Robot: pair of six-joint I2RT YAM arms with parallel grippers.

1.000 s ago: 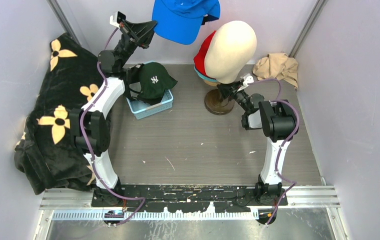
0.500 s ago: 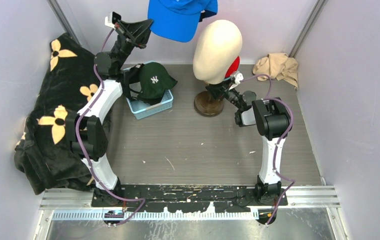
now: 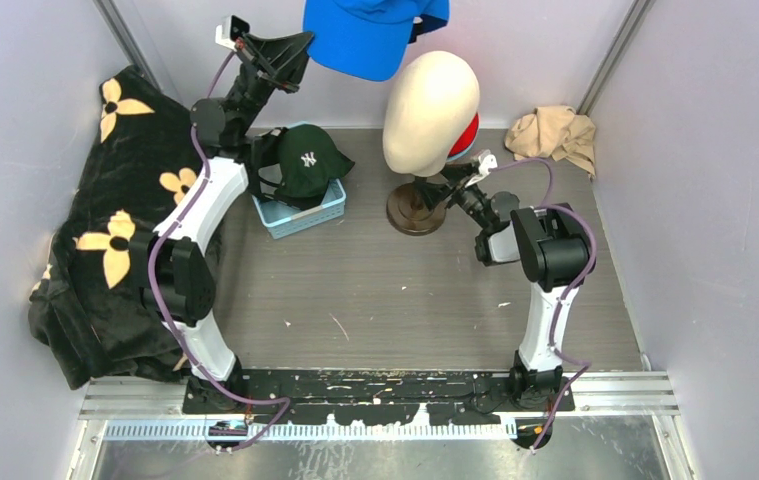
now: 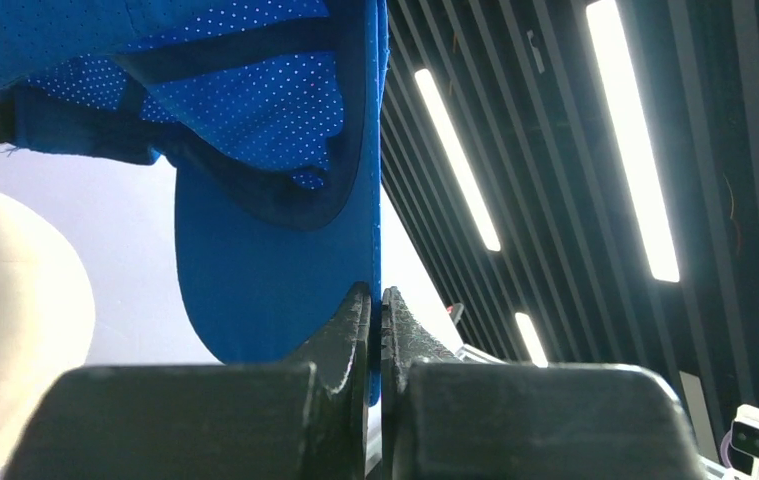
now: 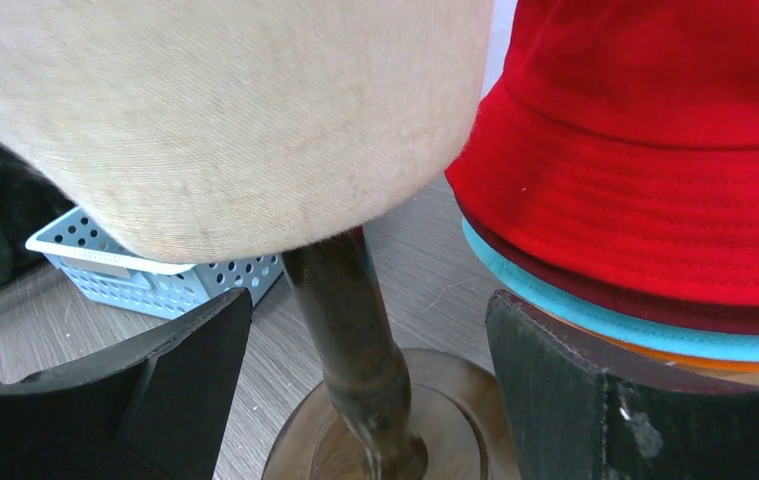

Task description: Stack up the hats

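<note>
**A:** Start at the near edge. What is on the counter [image 3: 405, 300]?

**B:** The two arm bases are bolted side by side, with bare grey boards in front of them. On the left a black cloth with gold flowers [image 3: 115, 200] lies heaped against the wall.

**A:** And the right claw [image 5: 370, 320]?

**B:** It sits low and spread wide, with one finger on each side of the dark post [image 5: 350, 330] that carries the cream head form [image 3: 430, 110]. Neither finger touches the post, and the claw holds nothing.

**A:** Where are the hats?

**B:** Left of the stand, the dark green NY cap [image 3: 310, 160] rests in a pale blue basket [image 3: 300, 220]. Just behind the head form, on its right, at least four bucket hats are piled up. The red hat [image 5: 655, 150] is on top, a maroon hat and then the teal hat [image 5: 595, 315] are under it, and only a sliver of the orange hat [image 5: 715, 362] shows at the bottom. The right finger of the claw stands in front of the pile's lower rim. I cannot tell whether it touches.

**A:** Farther back?

**B:** A beige rag [image 3: 555, 135] is bunched in the far right corner.

**A:** And the left arm?

**B:** It is raised high at the back. The left claw [image 4: 375, 300] is pinched tight on the brim of the blue cap [image 3: 370, 40]. The cap hangs in the air above and a little left of the head form, clear of its crown.
</note>
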